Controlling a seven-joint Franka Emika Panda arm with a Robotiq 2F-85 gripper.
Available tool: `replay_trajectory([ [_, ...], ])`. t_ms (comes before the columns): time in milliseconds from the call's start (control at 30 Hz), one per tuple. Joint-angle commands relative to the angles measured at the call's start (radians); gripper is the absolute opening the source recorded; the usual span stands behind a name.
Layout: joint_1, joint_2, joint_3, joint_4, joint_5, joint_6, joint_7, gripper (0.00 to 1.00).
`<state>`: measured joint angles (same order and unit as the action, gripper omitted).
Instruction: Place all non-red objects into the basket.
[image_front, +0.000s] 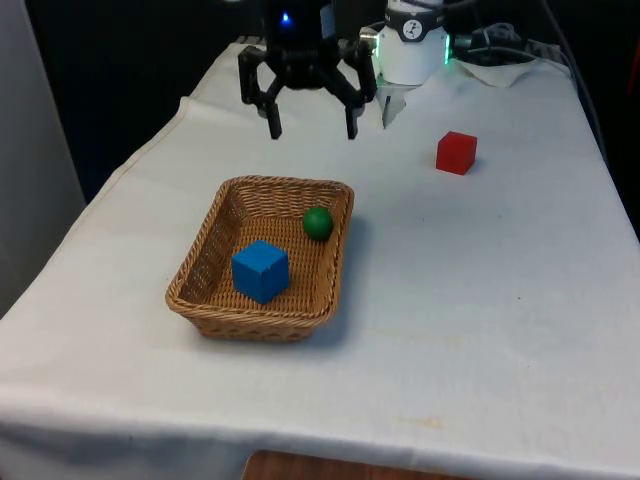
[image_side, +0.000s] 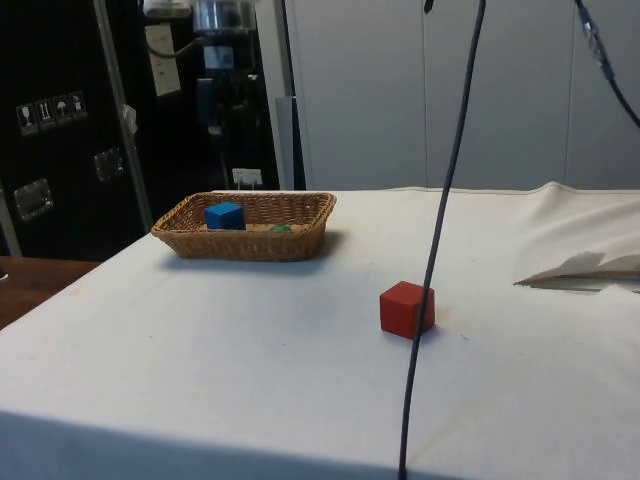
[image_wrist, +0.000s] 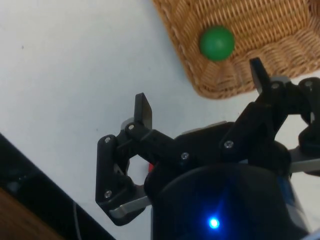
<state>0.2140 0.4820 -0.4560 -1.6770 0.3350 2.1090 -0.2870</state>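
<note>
Nearest, at lower centre of the front view, the basket (image_front: 205, 300) already holds the blue cube (image_front: 261, 270) and green ball (image_front: 318, 222) — both non-red pieces seem placed. Farther right, the red cube (image_front: 456, 152) sits on the table (image_front: 480, 320). Beyond, the pincer (image_front: 310, 128) hangs spread and empty — little appears left.

In the side view the small green ball (image_side: 281, 228) sits mostly hidden behind the woven wicker basket's (image_side: 245, 245) near wall — in the wrist view that basket (image_wrist: 260, 45) is cut off at the edge
</note>
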Motion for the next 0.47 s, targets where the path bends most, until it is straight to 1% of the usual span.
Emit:
replay_trajectory([
  [0, 0.006, -0.017, -0.003, -0.015, -0.010, 0.000, -0.001, 1.00],
  [100, 0.008, -0.040, -0.002, -0.030, -0.019, -0.007, -0.003, 1.00],
  [133, 0.004, -0.032, 0.001, -0.022, -0.013, -0.010, -0.003, 1.00],
  [167, 0.009, -0.048, -0.002, -0.036, -0.021, -0.009, -0.004, 1.00],
  [333, 0.013, -0.085, -0.001, -0.070, -0.027, -0.012, -0.013, 1.00],
  [400, 0.013, -0.093, 0.000, -0.080, -0.026, -0.010, -0.018, 1.00],
  [433, 0.010, -0.084, 0.001, -0.070, -0.022, -0.014, -0.016, 1.00],
])
